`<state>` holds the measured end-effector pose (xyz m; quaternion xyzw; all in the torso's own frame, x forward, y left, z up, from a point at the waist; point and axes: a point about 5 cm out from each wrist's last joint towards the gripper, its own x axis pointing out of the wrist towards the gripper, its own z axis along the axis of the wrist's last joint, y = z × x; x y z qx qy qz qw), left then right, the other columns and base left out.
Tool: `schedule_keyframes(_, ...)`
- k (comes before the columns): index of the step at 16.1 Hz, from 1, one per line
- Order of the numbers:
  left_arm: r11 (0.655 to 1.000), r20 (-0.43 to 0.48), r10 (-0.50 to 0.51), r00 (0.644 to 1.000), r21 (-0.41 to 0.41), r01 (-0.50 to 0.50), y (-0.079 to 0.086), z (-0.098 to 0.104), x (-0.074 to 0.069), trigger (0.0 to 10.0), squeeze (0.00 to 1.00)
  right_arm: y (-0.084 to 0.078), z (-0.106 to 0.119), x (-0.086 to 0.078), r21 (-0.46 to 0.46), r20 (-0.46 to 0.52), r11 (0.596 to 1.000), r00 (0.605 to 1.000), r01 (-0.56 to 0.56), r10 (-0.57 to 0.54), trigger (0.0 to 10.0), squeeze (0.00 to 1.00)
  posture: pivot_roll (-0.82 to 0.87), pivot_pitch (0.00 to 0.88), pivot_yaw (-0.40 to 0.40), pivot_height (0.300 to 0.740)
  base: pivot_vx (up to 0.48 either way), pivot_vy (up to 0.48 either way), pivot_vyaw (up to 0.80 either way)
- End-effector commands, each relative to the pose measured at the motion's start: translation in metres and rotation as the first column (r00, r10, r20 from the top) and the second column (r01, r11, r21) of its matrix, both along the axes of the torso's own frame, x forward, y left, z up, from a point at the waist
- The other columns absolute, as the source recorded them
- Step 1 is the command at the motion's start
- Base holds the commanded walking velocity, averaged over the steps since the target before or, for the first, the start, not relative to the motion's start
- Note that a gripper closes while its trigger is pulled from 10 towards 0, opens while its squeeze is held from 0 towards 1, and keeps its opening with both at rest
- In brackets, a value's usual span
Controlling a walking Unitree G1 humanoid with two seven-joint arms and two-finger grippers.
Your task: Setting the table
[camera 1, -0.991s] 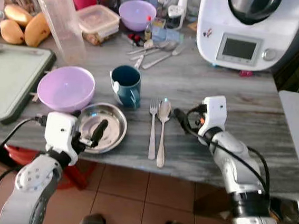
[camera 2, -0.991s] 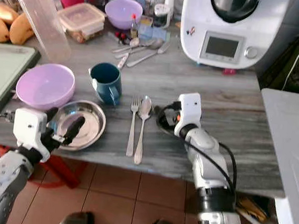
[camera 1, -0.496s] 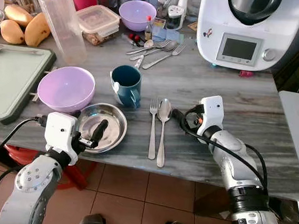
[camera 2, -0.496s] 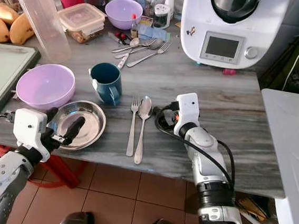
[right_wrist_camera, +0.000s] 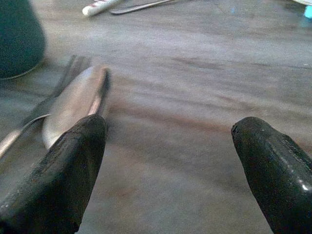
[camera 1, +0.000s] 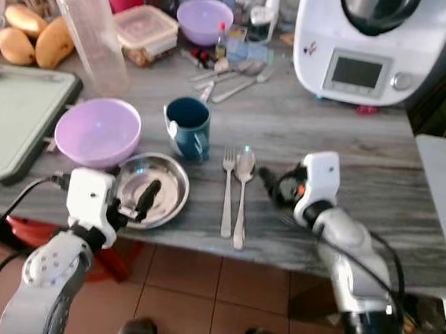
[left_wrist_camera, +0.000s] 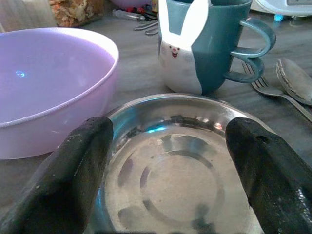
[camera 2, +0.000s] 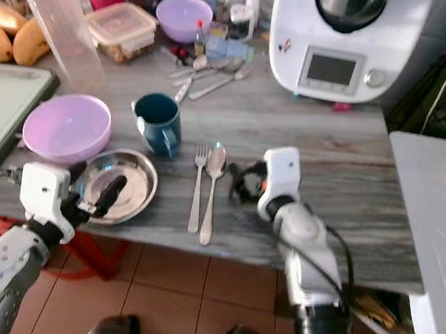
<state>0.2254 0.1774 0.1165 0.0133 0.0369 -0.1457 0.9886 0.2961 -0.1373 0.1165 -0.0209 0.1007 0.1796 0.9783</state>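
- Here, on the grey wood-grain table, a place setting lies near the front edge: a steel plate, a fork and a spoon.
- The fork and spoon lie side by side, nearly touching, handles toward the table's front edge, at about 3 o'clock from the steel plate.
- A teal mug (with a white rabbit face, seen in the left wrist view) stands upright at about 1 o'clock from the steel plate, just beside it.
- A lilac bowl sits at about 10 o'clock from the steel plate, its rim close to the plate's.
- The left gripper hovers over the near side of the steel plate, its fingers spread wide and holding nothing.
- The right gripper sits low over the table at about 3 o'clock from the spoon, fingers wide apart and empty, pointing toward the back of the table.
- Farther back stand a clear bottle with an orange cap, a second lilac bowl, loose cutlery and a white kitchen machine.
- A green cutting board lies at 9 o'clock from the lilac bowl.
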Motion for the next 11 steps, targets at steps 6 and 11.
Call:
schedule_keyframes(6, 1.0, 0.008, 0.007, 1.0, 0.009, -0.007, 0.002, 0.003, -0.001, 10.0, 0.0, 0.004, 0.006, 0.015, -0.012, 0.001, 0.999, 0.999, -0.051, 0.051, 10.0, 1.0, 0.07, 0.139, 0.03, 0.74, 0.0, 0.0, 0.0)
schedule_keyframes(11, 1.0, 0.006, 0.007, 1.0, 0.01, -0.007, 0.002, 0.003, -0.002, 10.0, 0.0, -0.014, -0.004, 0.024, 0.011, -0.077, 1.0, 0.997, 0.015, -0.014, 10.0, 1.0, 0.07, 0.142, 0.035, 0.74, 0.0, 0.0, 0.0)
